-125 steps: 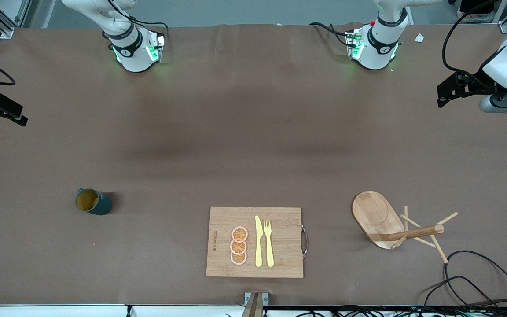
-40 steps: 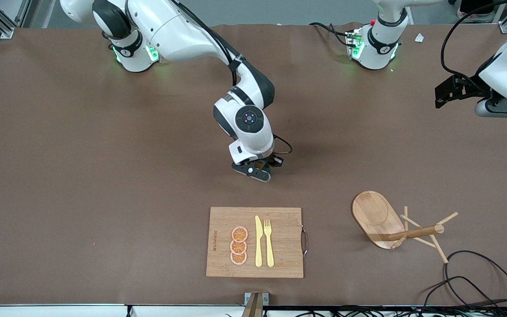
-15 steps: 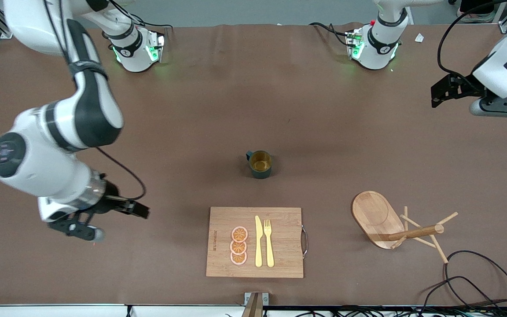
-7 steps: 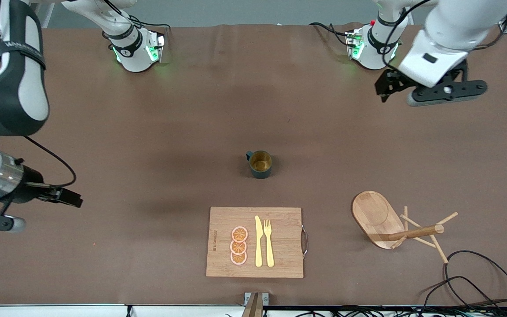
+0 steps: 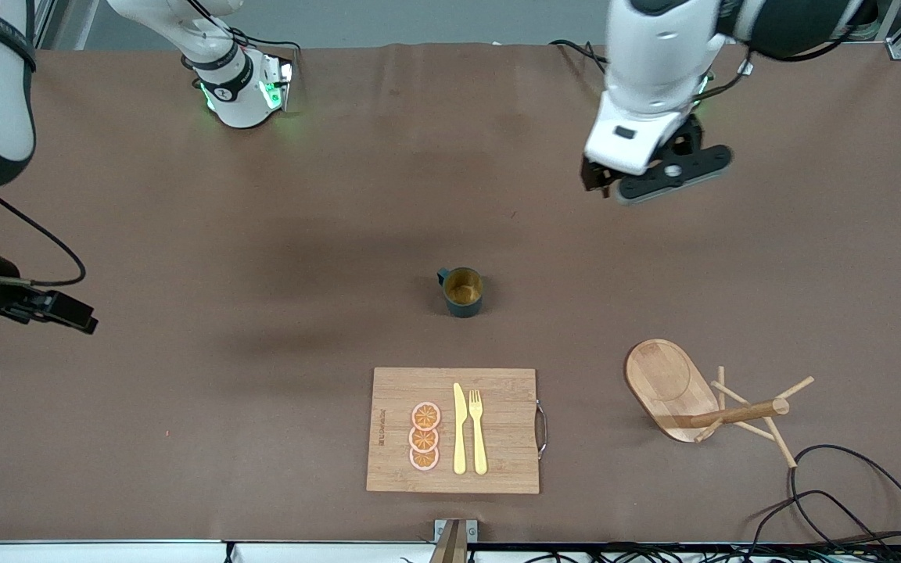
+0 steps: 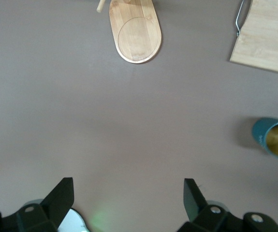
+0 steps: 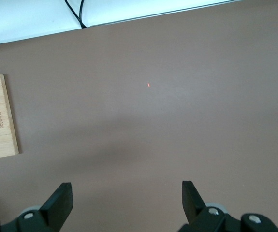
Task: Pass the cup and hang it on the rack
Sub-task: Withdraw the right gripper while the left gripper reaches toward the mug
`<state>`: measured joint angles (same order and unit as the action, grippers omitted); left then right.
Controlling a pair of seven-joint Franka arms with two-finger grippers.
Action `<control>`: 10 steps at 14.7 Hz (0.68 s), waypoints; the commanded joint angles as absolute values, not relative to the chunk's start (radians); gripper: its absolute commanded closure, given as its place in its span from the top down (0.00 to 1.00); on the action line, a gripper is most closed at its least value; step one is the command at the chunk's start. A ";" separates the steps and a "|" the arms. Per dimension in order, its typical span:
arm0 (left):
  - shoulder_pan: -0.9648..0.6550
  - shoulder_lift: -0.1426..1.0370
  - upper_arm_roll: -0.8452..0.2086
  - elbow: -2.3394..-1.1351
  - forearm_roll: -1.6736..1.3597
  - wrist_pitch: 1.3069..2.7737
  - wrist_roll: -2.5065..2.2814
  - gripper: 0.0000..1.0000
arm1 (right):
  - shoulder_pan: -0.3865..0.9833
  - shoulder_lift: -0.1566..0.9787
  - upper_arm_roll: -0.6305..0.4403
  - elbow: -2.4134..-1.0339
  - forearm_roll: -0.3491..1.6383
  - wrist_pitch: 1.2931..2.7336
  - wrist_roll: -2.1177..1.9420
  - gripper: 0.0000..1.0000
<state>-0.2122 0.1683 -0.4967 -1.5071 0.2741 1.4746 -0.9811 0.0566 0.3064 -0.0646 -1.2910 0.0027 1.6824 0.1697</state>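
Cup (image 5: pixel 463 291) upright mid-table, just farther from camera than board (image 5: pixel 453 430) | left gripper (image 6: pixel 129 205) spread, empty, over bare table | right gripper (image 7: pixel 127 203) spread, waiting | rack (image 5: pixel 697 395) stands upright, pegs usable | risk: small handle easily missed.

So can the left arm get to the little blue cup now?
Probably yes. The cup stands upright and alone on bare table, and the open left gripper hangs over the table with nothing between them.
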 commanded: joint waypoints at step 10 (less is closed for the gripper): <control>-0.670 0.656 -0.456 -1.285 0.667 1.689 -1.724 1.00 | -0.034 0.107 0.018 -1.451 -0.064 1.667 0.052 1.00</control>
